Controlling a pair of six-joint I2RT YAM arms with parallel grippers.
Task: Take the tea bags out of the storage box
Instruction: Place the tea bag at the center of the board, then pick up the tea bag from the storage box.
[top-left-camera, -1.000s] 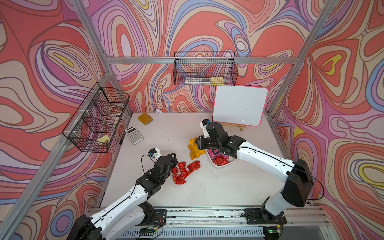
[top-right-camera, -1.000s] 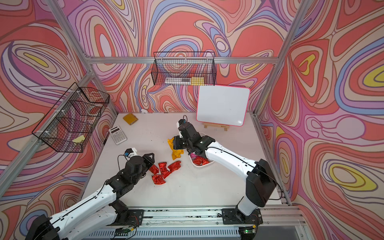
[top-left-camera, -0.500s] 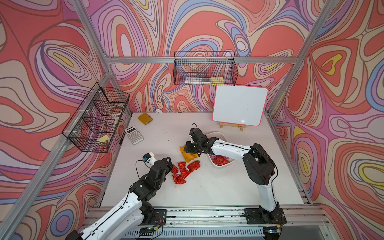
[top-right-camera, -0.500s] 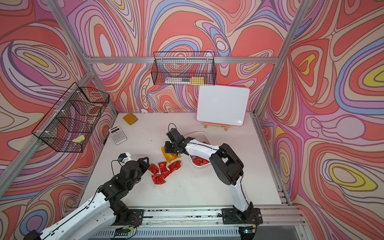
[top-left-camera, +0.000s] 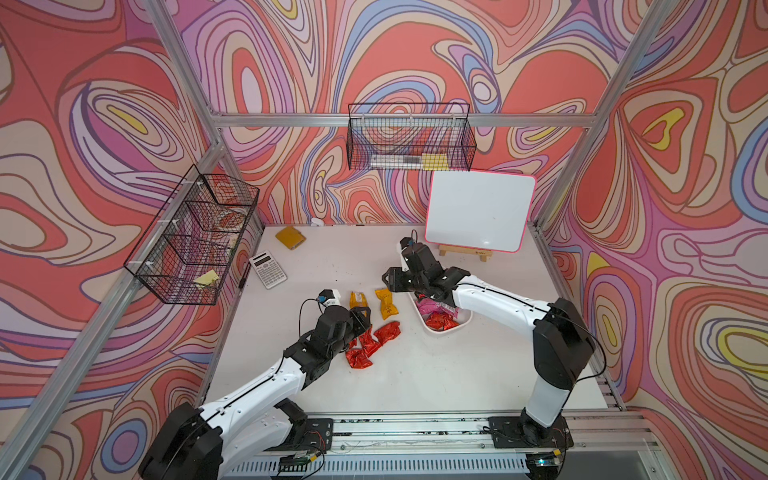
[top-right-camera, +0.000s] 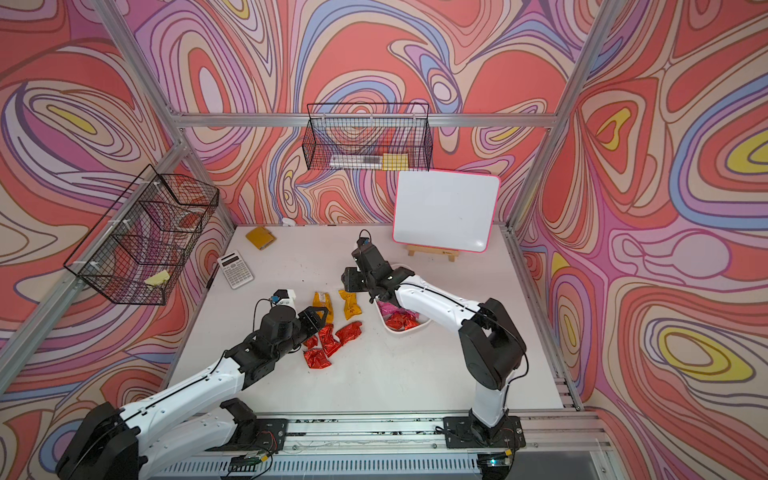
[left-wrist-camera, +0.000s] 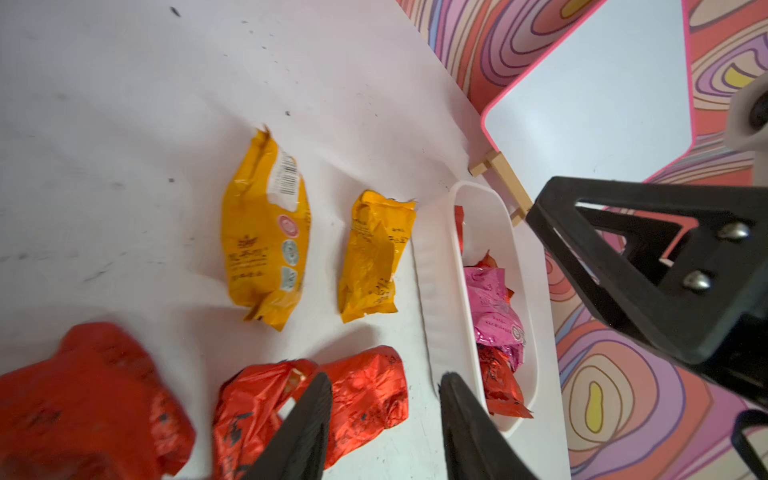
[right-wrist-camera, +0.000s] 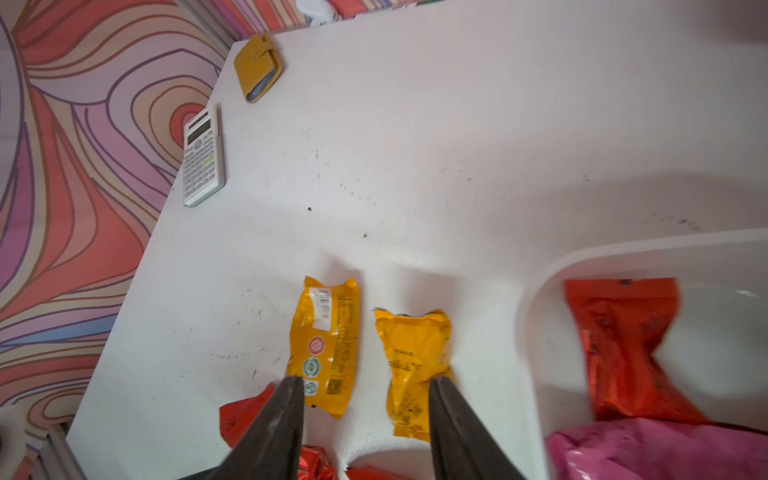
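In both top views the storage box (top-left-camera: 466, 322) sat right of centre on the table (top-left-camera: 415, 374). Some of the tea bags (top-left-camera: 440, 321) lay inside it, a pink sachet (top-left-camera: 429, 308) above red ones. The rest lay on the table left of the box: two yellow sachets (top-left-camera: 386, 304) side by side, and a cluster of red sachets (top-left-camera: 376, 336) just below them. The left gripper (left-wrist-camera: 386, 379) hovered over the red cluster, jaws apart and empty. The right gripper (right-wrist-camera: 365, 380) hung above the yellow pair, jaws likewise apart, gripping nothing.
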